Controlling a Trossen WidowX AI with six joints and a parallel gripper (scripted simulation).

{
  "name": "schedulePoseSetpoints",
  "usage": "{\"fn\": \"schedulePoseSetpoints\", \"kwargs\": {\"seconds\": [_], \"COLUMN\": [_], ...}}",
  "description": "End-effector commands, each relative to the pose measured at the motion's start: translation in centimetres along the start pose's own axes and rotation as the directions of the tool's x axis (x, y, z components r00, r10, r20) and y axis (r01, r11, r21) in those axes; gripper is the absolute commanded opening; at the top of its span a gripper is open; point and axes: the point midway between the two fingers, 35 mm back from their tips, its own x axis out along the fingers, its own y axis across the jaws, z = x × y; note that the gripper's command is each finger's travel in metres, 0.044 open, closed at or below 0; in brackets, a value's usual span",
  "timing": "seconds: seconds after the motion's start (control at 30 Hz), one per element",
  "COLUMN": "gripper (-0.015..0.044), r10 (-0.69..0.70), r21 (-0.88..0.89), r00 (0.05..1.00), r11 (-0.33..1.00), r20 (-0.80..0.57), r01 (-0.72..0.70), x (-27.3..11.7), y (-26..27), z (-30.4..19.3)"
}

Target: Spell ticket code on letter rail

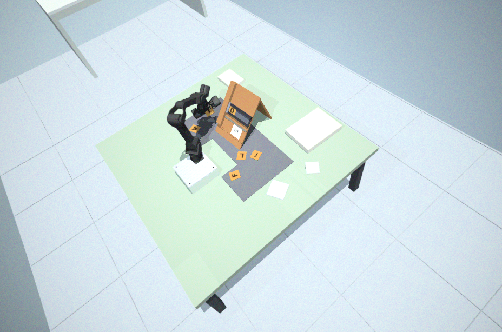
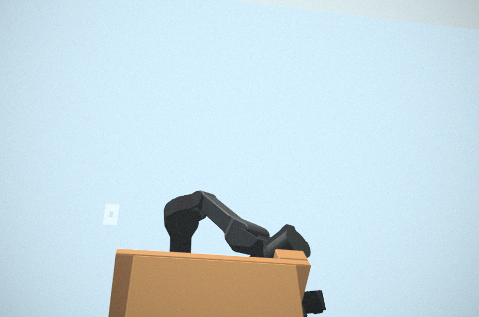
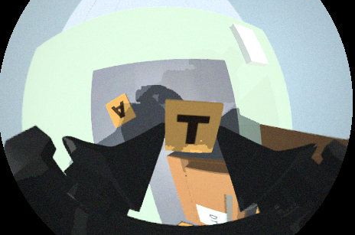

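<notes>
My gripper [image 1: 209, 111] [image 3: 193, 127] is shut on the T tile [image 1: 209, 112] [image 3: 193, 126], gripped by its side edges, letter upright in the wrist view. It is in the air left of the orange board [image 1: 247, 95] [image 3: 206, 188] in the top view. The rail [image 1: 243, 117] on the board holds the D tile [image 1: 232, 110] at its left end. The ticket [image 1: 236, 131] below reads DT. The A tile [image 1: 194, 128] [image 3: 121, 110] lies on the grey mat [image 1: 269, 172] [image 3: 107, 79]. In the exterior view the board's back [image 2: 212, 290] hides most of the gripper.
An F tile [image 1: 235, 175], an L-like tile [image 1: 241, 155] and a J-like tile [image 1: 255, 154] lie on the mat's near part. A large white block [image 1: 314, 128] stands right of the board, and a smaller one [image 1: 230, 77] [image 3: 249, 45] behind it. Two white squares lie near the mat.
</notes>
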Motion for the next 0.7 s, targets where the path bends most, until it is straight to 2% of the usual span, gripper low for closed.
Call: {"fn": "schedulePoseSetpoints", "kwargs": {"seconds": [0.0, 0.67], "gripper": [0.0, 0.0], "r10": [-0.03, -0.171], "r21": [0.048, 0.274], "r00": [0.999, 0.975], "r11": [0.998, 0.953], "r20": [0.032, 0.144], "r01": [0.028, 0.127], "x": [-0.7, -3.9], "y": [-0.9, -4.9], "z": [0.6, 2.3]}}
